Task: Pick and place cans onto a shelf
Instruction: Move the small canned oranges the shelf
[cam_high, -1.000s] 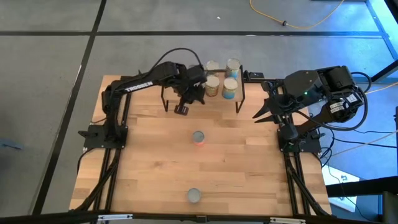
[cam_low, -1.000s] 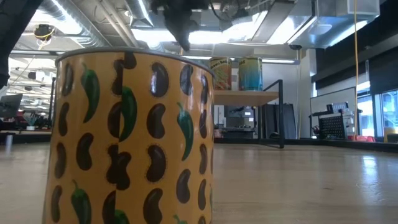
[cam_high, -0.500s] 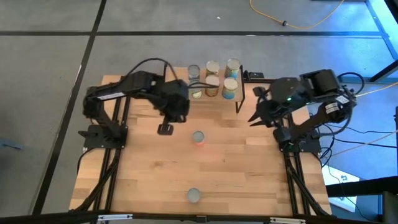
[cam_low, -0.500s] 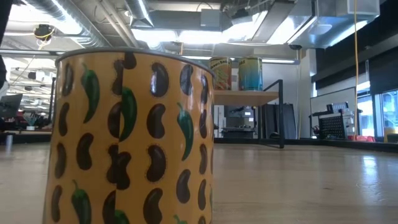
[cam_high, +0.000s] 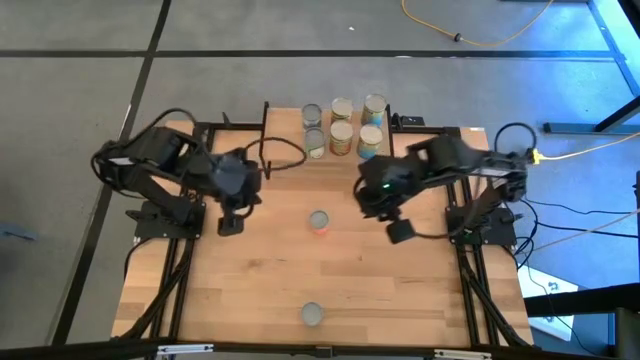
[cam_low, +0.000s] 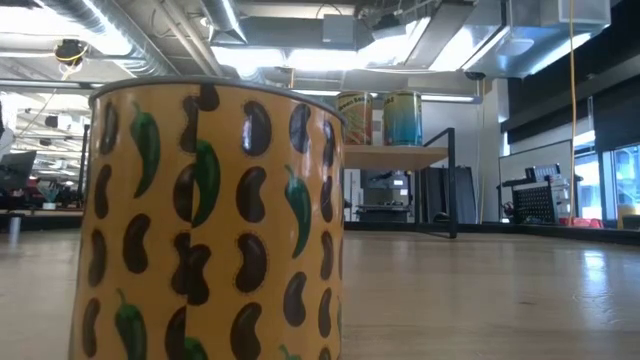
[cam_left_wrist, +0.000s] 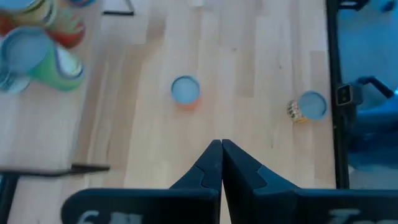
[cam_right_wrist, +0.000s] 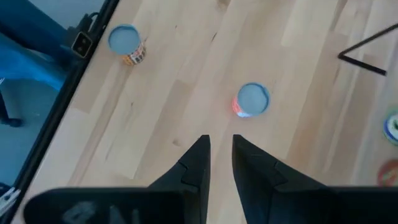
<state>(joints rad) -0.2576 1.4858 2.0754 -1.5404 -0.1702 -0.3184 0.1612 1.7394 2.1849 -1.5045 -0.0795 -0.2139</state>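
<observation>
Several cans (cam_high: 342, 125) stand upright on the low shelf (cam_high: 285, 140) at the table's far edge; two show on it in the low view (cam_low: 380, 118). An orange-red can (cam_high: 319, 221) stands upright at the table's middle. A yellow can printed with beans (cam_high: 312, 315) stands near the front edge and fills the low view (cam_low: 210, 220). My left gripper (cam_left_wrist: 222, 147) is shut and empty, above the table left of the orange-red can (cam_left_wrist: 185, 91). My right gripper (cam_right_wrist: 217, 142) is open and empty, above the table right of that can (cam_right_wrist: 252, 99).
The shelf's black wire legs (cam_high: 265, 125) stand on the tabletop at both its ends. Bare wood lies between the two loose cans and on either side of them. Black arm bases and frame rails (cam_high: 160, 215) run along the table's left and right edges.
My left gripper has drawn back from over the shelf toward the table's left and near side; two more cans now show on the shelf's left part. My right gripper has swung from the table's right edge toward the middle, close to the orange-red can.
</observation>
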